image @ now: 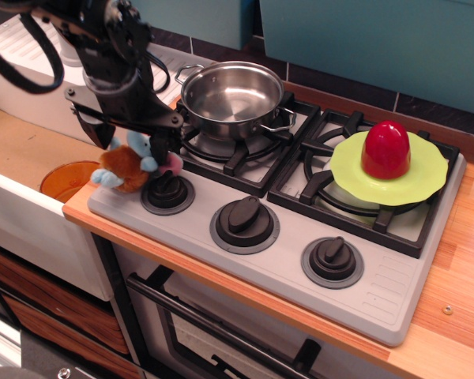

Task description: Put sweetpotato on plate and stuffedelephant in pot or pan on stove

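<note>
The stuffedelephant [126, 166] lies on the front left corner of the grey stove [261, 253], light-blue head up, orange-brown body toward the edge. My gripper [130, 140] is open and lowered over it, one finger on each side of its head, not closed on it. The steel pot [231, 99] stands empty on the back left burner, just right of the gripper. The dark-red sweetpotato [385, 148] sits on the lime-green plate [351, 175], which rests on the right burner.
An orange round dish [65, 180] lies in the sink area left of the stove, below the elephant. Three black knobs [245, 221] line the stove front. Wooden counter [458, 268] runs on the right. Teal wall behind.
</note>
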{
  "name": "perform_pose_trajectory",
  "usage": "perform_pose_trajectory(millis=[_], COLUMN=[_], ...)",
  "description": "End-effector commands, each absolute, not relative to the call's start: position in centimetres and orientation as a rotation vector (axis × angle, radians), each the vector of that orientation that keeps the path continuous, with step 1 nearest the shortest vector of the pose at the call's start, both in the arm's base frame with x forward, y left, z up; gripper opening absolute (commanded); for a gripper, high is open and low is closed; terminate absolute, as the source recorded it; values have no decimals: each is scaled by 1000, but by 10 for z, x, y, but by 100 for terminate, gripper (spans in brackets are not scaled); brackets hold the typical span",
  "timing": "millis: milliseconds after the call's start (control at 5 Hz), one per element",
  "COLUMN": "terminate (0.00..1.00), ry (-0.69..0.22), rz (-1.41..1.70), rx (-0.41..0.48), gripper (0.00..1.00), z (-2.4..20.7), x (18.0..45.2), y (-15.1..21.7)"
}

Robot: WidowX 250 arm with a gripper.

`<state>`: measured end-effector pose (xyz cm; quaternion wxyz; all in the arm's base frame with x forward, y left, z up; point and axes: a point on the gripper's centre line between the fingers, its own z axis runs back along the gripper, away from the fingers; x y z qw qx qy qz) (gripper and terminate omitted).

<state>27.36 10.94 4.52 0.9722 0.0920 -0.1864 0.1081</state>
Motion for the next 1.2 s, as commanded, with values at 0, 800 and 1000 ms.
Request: perform_pose_trajectory(millis=[0, 800, 1000], terminate=[0, 0, 0], ry=[-418, -382, -365], rz=[219, 222, 216], rx=[182, 164, 193], gripper=[100, 0, 0], z=[45, 64, 101], x=[276, 279, 278], y=[105, 106, 107])
